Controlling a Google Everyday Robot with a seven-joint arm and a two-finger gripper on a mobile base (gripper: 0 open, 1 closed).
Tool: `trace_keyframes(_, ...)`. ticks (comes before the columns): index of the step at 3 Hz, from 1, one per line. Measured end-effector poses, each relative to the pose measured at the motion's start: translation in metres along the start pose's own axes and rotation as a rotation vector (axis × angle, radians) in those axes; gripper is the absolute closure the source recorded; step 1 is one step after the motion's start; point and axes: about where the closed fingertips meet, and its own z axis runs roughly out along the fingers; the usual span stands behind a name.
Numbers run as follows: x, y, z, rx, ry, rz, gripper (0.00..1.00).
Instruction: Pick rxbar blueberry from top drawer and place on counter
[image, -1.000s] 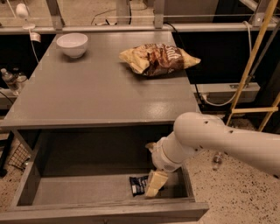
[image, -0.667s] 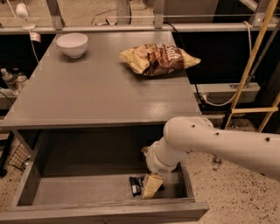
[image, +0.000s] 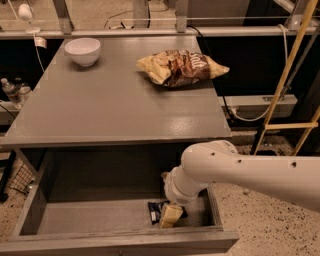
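Observation:
The top drawer (image: 90, 215) is pulled open below the counter (image: 115, 107). The rxbar blueberry (image: 157, 211), a small dark wrapper, lies flat on the drawer bottom near the front right. My gripper (image: 170, 215) reaches down into the drawer from the right on a white arm, and its pale fingertip is in front of the bar's middle. The arm hides part of the bar and the drawer's right side.
A white bowl (image: 82, 51) stands at the counter's back left. A yellow-and-brown chip bag (image: 181, 66) lies at the back right. A yellow ladder-like frame (image: 290, 90) stands to the right of the counter.
The arm has shifted slightly left and lower into the drawer, bringing the gripper closer over the bar. The bar has not moved.

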Motion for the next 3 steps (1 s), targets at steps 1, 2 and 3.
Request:
trace_keyframes(1,-0.001,-0.001,0.008,-0.013,0.0,-0.003,0.0)
trace_keyframes(2,0.0,-0.002,0.017,-0.033,-0.003,-0.007,0.18)
trace_keyframes(3,-0.001,-0.001,0.02,-0.041,-0.006,-0.023,0.49)
